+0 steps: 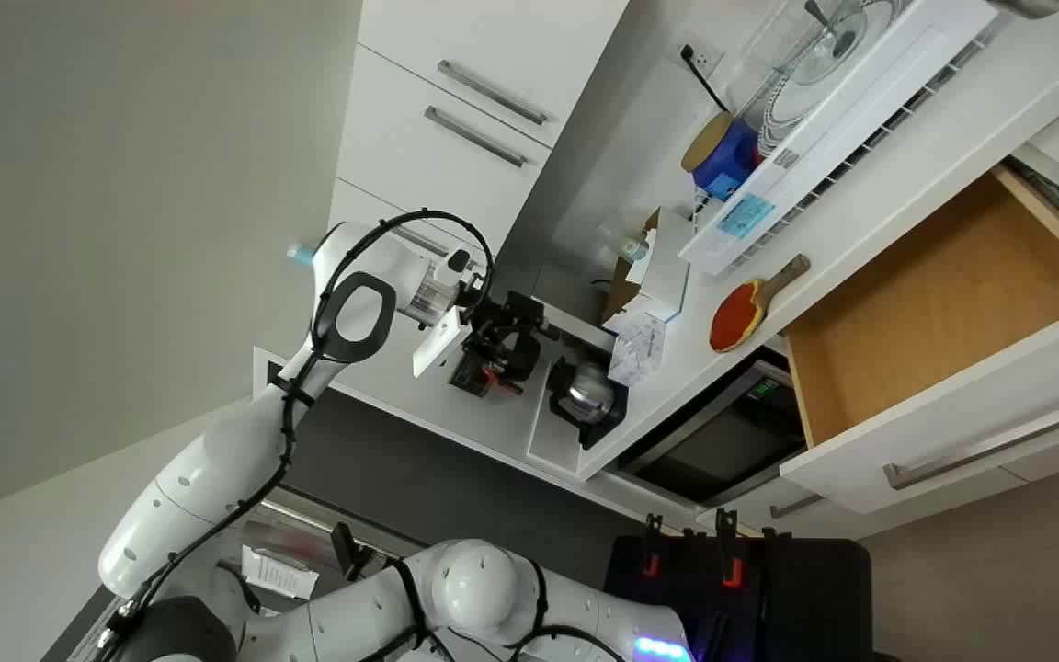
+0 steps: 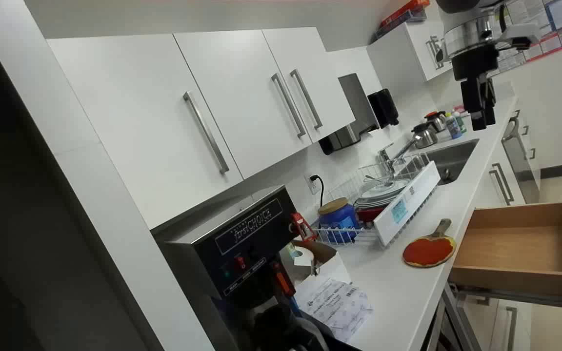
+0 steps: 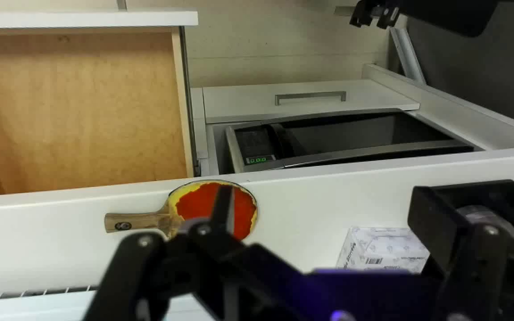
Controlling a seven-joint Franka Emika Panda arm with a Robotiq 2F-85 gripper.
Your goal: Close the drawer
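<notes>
The drawer [image 1: 943,317] is pulled far out, and its light tan wooden inside looks empty. Its white front panel carries a long silver bar handle [image 1: 998,446]. The open drawer also shows in an exterior view [image 2: 520,241] at the right, where its front is seen edge-on. In the wrist view the drawer [image 3: 83,111] lies at the upper left, beyond the counter edge, with its handle hidden. My gripper [image 2: 484,119] hangs in the air above the counter, well apart from the drawer. In the wrist view the gripper [image 3: 321,203] has its fingers wide apart with nothing between them.
A red paddle [image 3: 212,205] lies on the counter [image 3: 292,214] near its edge. A microwave [image 3: 350,138] sits below, beside the drawer. A patterned box [image 2: 334,304], a coffee machine [image 2: 242,243] and a dish rack [image 2: 408,204] stand on the counter. A black case [image 1: 805,598] stands in front.
</notes>
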